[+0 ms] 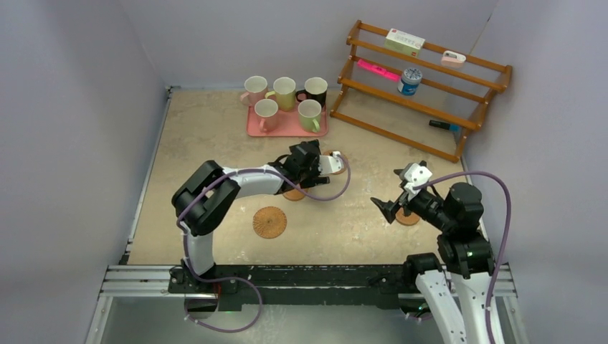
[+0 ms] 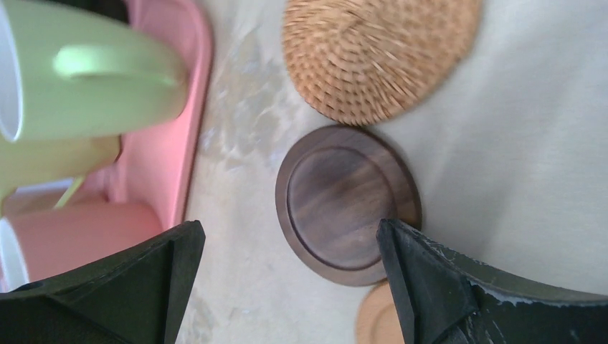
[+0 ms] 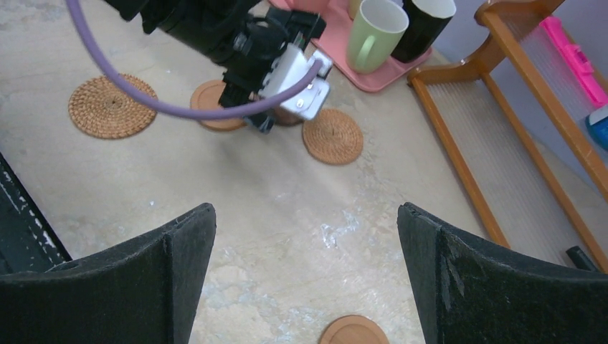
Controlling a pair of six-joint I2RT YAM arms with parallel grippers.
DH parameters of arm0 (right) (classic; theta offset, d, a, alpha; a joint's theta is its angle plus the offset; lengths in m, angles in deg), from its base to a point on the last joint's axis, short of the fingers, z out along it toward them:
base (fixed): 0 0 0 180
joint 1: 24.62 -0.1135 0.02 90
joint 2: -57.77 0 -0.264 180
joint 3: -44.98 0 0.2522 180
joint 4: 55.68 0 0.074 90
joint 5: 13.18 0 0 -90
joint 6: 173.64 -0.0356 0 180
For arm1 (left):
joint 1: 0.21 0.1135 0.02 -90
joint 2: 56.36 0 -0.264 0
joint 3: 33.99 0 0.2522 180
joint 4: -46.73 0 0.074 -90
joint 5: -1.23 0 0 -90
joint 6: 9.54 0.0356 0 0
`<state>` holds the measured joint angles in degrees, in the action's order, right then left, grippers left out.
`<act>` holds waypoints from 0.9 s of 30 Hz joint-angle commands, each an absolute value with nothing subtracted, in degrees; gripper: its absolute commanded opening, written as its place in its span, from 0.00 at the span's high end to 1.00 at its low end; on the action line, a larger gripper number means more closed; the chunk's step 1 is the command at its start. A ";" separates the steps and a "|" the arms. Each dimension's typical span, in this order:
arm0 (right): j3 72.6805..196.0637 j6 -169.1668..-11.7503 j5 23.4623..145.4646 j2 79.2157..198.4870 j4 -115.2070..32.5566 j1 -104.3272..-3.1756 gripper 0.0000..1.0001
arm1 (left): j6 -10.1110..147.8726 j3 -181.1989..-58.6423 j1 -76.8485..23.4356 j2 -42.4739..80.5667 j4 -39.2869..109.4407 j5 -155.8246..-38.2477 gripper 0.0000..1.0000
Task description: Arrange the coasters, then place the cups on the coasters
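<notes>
Smooth wooden coaster [image 2: 348, 204], woven coaster [image 2: 376, 54], glossy mugs [image 2: 86, 89]

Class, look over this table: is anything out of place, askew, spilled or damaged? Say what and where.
Nothing is spilled or broken. One oddity: three coasters crowd together beside the pink tray, edges seemingly touching: the dark coaster, a woven coaster and a tan coaster.

left gripper [image 2: 287, 229]: tray [image 2: 168, 136] of cups [image 2: 100, 86] close on its left, flat coasters [image 2: 337, 201] below | right gripper [image 3: 307, 215]: bare table [image 3: 287, 193] below, left arm [image 3: 215, 29] ahead, wooden rack [image 3: 459, 165] on its right
</notes>
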<state>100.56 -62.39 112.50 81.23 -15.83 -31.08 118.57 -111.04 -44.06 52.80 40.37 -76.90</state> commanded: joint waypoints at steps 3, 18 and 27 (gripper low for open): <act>105.37 -64.03 113.88 81.34 -21.67 -31.13 0.02 | 117.47 -107.44 -50.36 49.62 29.46 -88.47 0.00; 106.81 -66.90 111.90 86.53 -26.18 -31.13 0.02 | 116.23 -98.88 -50.55 26.29 29.41 -93.19 0.00; 105.48 -68.34 112.20 95.59 -31.08 -31.22 0.02 | 120.48 -90.36 -40.94 8.49 22.54 -95.42 0.00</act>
